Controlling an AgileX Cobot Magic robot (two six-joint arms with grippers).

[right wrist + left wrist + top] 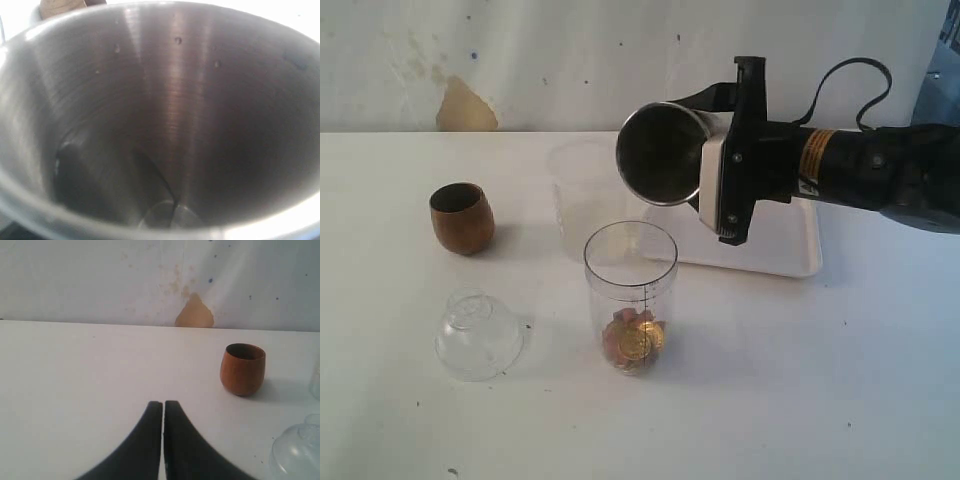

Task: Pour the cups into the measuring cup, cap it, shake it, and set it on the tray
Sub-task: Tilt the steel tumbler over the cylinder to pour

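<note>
A: Where's the measuring cup [631, 295]?
B: Upright mid-counter [820, 400], brownish-gold pieces [634, 340] at its bottom. Your steel tumbler [663, 152] hangs just above and behind its rim, long axis near horizontal, mouth toward the exterior camera. Its inside looks empty in the right wrist view.
A: End effectors?
B: Your right end effector [718, 150] is clamped wide on the tumbler. Your left end effector [163, 407] is pressed closed, holding nothing. The wooden cup [461, 217] stands left of the measuring cup, so your left arm is nearer. The domed lid [478, 333] lies close by; the tray [785, 245] sits behind right.
</note>
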